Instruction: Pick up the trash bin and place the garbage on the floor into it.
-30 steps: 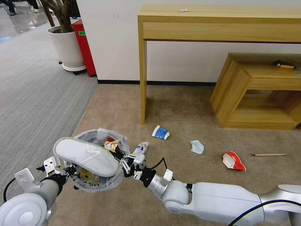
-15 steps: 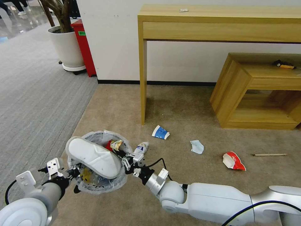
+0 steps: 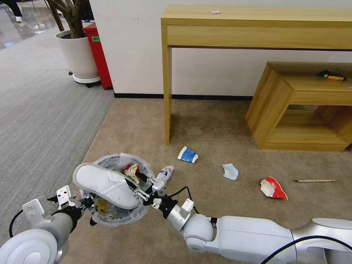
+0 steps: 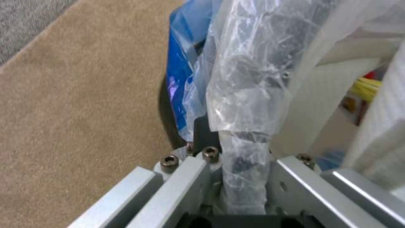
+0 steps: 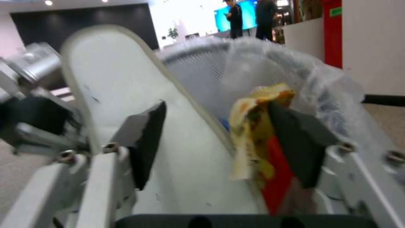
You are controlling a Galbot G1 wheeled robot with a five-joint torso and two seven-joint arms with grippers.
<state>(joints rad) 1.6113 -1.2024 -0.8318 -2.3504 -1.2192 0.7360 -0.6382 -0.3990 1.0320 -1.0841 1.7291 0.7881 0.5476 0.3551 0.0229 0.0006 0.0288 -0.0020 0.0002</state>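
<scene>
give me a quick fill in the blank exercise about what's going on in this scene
1. The left pincer grips the rim of the trash bin, which is lined with a plastic ____.
2. A white ____ lies across the bin's top.
3. The right pincer is over the ____.
4. The blue-white paper cup lies on the ____ carpet.

Missing words: bag; slipper; bin; beige

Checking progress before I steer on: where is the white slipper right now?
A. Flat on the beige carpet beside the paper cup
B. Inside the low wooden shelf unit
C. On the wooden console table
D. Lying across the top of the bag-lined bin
D: the white slipper lies across the mouth of the trash bin, which the left gripper grips by its rim, while the right gripper sits open at the slipper's edge.
</scene>
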